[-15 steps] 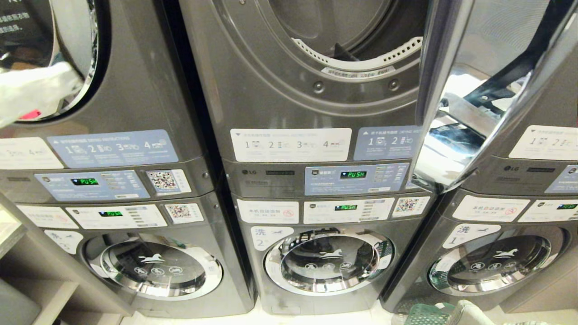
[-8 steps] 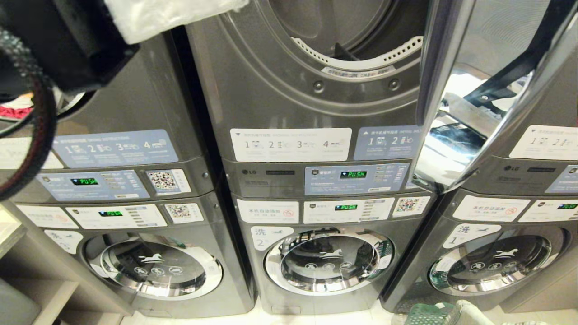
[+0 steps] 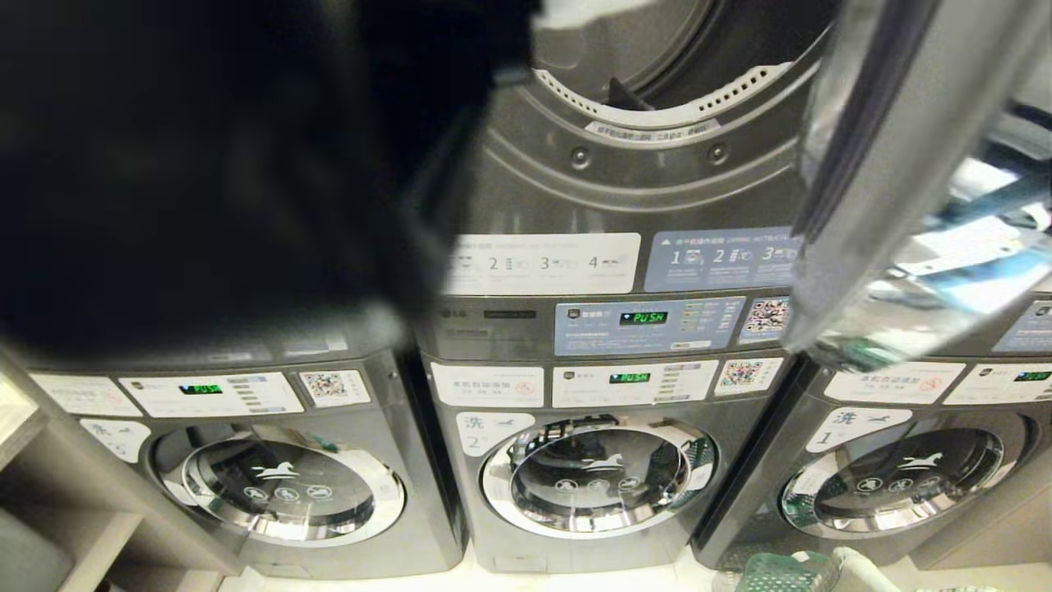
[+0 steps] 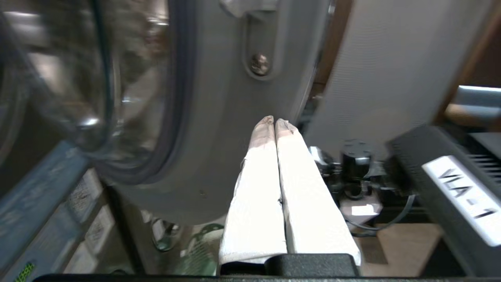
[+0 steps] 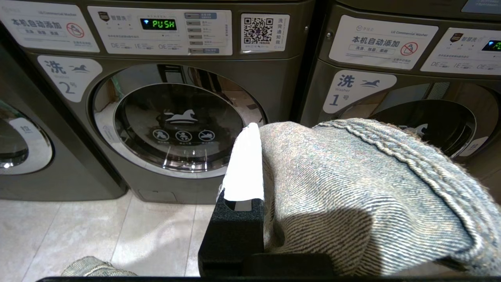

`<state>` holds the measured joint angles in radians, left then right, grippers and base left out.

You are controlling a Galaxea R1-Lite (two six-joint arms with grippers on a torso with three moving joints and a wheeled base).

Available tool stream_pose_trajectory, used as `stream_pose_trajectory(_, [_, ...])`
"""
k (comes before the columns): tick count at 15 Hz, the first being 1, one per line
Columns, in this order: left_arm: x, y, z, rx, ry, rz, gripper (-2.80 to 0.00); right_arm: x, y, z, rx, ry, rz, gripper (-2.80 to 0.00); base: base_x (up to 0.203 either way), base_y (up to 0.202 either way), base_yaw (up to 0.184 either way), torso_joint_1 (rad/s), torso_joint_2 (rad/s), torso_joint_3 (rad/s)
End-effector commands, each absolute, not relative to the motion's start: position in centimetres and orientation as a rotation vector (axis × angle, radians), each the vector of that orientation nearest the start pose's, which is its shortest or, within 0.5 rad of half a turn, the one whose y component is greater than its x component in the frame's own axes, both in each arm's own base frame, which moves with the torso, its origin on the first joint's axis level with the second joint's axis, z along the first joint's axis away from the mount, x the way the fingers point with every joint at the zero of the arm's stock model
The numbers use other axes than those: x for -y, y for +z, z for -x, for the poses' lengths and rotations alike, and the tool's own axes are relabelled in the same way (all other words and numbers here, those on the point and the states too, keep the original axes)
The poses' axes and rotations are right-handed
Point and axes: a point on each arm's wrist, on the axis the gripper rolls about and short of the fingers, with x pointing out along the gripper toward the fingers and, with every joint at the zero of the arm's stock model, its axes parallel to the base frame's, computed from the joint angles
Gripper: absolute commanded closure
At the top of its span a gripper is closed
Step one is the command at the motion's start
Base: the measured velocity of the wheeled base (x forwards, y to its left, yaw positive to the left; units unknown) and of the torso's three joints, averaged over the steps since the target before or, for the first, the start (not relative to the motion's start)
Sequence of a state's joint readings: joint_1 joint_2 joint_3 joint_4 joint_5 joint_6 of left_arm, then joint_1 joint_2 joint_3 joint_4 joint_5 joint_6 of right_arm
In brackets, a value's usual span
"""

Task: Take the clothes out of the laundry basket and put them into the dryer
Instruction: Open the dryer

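The dryer stands open at the top middle of the head view, its door swung out to the right. My left arm is a dark blur across the upper left. My left gripper is shut with nothing in it, its white-wrapped tips against the grey inner face of the door. My right gripper hangs low before the washers, shut on a blue-grey denim garment that drapes over one finger. The green laundry basket sits on the floor at the bottom right.
Three stacked machines fill the view, each with a closed round washer door below. A shelf unit stands at the far left. More denim lies on the tiled floor beneath the right gripper.
My left arm has swept from the far left across the head view toward the open dryer. The dryer door has swung further out to the right, uncovering a QR label. The right arm has not moved.
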<state>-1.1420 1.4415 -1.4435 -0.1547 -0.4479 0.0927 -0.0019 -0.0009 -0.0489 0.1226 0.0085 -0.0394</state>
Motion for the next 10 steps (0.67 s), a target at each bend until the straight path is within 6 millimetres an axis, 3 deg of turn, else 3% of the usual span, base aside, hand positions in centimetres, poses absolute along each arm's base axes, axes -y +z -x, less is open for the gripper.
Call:
stream_pose_trajectory(1, [23.1, 38.8, -8.0, 0.236, -1.633, -0.010, 0.00, 0.0, 7.6, 2.7, -0.073, 0.009, 0.039, 0.00, 0.000, 0.000, 0.000, 0.000, 0.00, 0.000])
stream_pose_trajectory(4, [26.3, 39.3, -6.7, 0.254, -1.689, 0.005, 0.00, 0.0, 7.6, 2.7, -0.074, 0.007, 0.029, 0.00, 0.000, 0.000, 0.000, 0.000, 0.00, 0.000])
stream_pose_trajectory(6, [27.4, 39.7, -6.1, 0.259, -1.615, 0.022, 0.00, 0.0, 7.6, 2.7, -0.074, 0.006, 0.029, 0.00, 0.000, 0.000, 0.000, 0.000, 0.00, 0.000])
stream_pose_trajectory(8, [26.5, 40.1, -7.7, 0.254, -1.434, 0.031, 0.00, 0.0, 7.7, 2.7, -0.072, 0.006, 0.029, 0.00, 0.000, 0.000, 0.000, 0.000, 0.00, 0.000])
stream_pose_trajectory(10, [24.3, 40.7, -11.0, 0.268, -1.227, 0.034, 0.00, 0.0, 7.7, 2.7, -0.072, 0.006, 0.029, 0.00, 0.000, 0.000, 0.000, 0.000, 0.00, 0.000])
